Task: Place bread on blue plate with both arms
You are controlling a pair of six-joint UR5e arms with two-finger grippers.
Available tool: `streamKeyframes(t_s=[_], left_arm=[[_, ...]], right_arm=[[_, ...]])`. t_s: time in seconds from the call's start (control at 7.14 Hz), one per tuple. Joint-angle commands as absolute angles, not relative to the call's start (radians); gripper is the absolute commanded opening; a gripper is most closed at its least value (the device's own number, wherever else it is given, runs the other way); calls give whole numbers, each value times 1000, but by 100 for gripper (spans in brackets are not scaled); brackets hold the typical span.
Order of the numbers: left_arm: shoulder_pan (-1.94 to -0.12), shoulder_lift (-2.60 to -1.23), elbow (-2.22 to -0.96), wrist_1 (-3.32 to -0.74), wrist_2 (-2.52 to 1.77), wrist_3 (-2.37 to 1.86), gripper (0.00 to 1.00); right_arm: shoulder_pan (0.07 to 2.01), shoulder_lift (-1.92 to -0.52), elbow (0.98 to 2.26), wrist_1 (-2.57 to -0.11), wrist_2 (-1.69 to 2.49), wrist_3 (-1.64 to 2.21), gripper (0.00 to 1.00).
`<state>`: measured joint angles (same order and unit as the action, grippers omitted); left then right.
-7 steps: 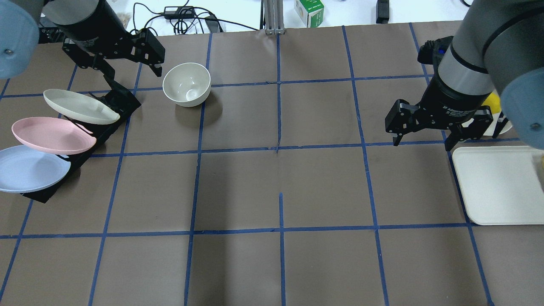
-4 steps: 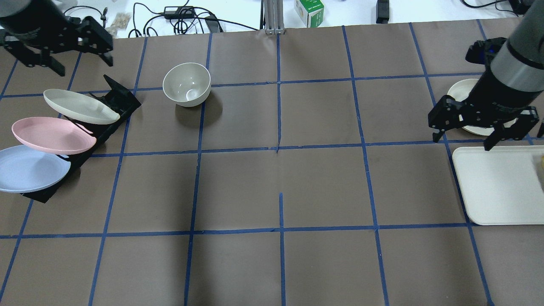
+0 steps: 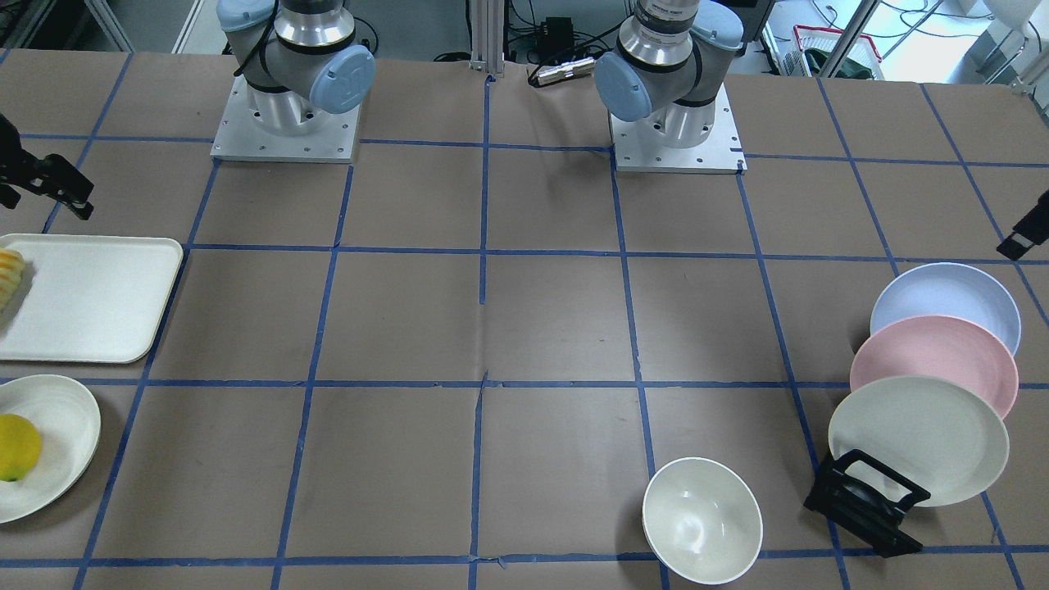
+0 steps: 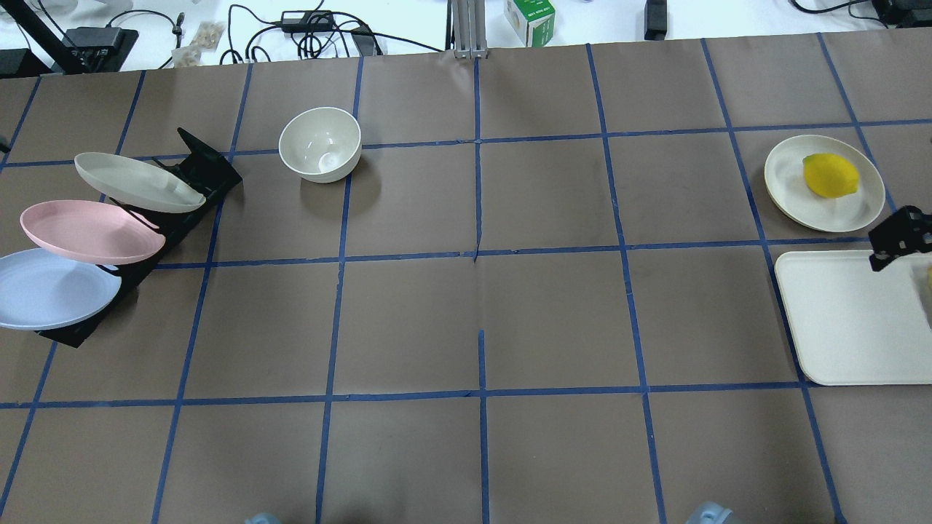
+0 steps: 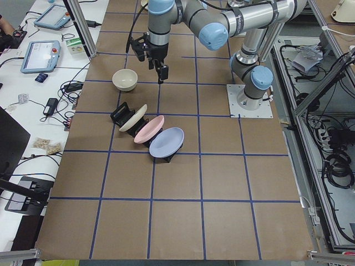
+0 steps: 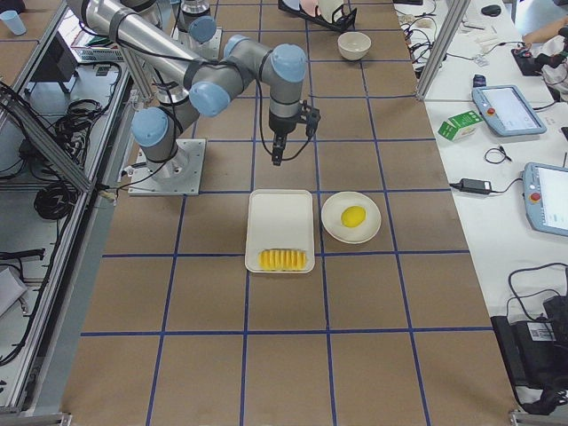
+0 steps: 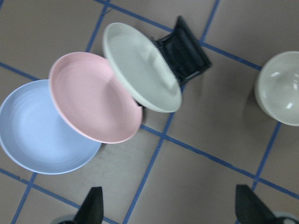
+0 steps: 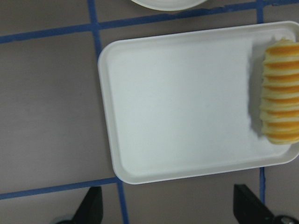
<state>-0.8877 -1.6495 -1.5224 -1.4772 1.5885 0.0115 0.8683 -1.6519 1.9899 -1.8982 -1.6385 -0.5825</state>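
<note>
The bread [image 8: 279, 91] lies at one end of the white tray [image 8: 177, 102]; it also shows in the exterior right view [image 6: 284, 259]. The blue plate [image 7: 41, 133] leans in a black rack, lowest of three plates, also in the front-facing view [image 3: 946, 297] and the overhead view [image 4: 51, 287]. My left gripper [image 7: 173, 211] is open and empty, high above the table beside the rack. My right gripper [image 8: 170, 210] is open and empty, high above the tray's edge away from the bread, and shows at the overhead view's right edge [image 4: 899, 236].
A pink plate [image 7: 93, 100] and a cream plate [image 7: 140, 65] lean in the rack [image 4: 207, 171] behind the blue one. A white bowl [image 4: 320, 144] stands near the rack. A lemon [image 4: 830, 175] sits on a small cream plate [image 4: 790, 178] next to the tray.
Both arms have swung outward: the left gripper left the overhead view to the left, the right gripper moved to its right edge, uncovering the lemon plate. Both stay open.
</note>
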Motion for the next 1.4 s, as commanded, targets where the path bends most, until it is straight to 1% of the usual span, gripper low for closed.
streamKeyframes(t_s=[0.0,0.28,0.42,0.56,0.7,0.84,0.98,1.12,1.26], left_arm=[[-735,-1722,-1607,-1418,1697,21,98],[-719,-1782,-1634,-1323,1715,37,94],[-719,-1814,-1646,-1307,1713,19,94],[-718,-1842,-1651,-1295,1715,-17,83],[-704,-1870,-1654,-1290,1739,-15,77],[-700,-1888,-1655,-1282,1799,-12,66],[-699,-1907,-1661,-1284,1843,-9,57],[-699,-1911,-1663,-1281,1845,-8,52],[-698,-1916,-1663,-1282,1844,-2,26]], right_arm=[[711,-1533,2039,-2108,-1638,-808,100],[623,-1363,2031,-2295,-1638,-918,100],[602,-1311,2028,-2363,-1637,-934,100],[594,-1277,2001,-2385,-1637,-934,100],[594,-1241,1961,-2385,-1635,-934,100],[594,-1200,1936,-2385,-1635,-933,100],[594,-1190,1928,-2376,-1631,-919,100],[609,-1198,1928,-2370,-1632,-907,100],[612,-1193,1933,-2362,-1625,-875,100]])
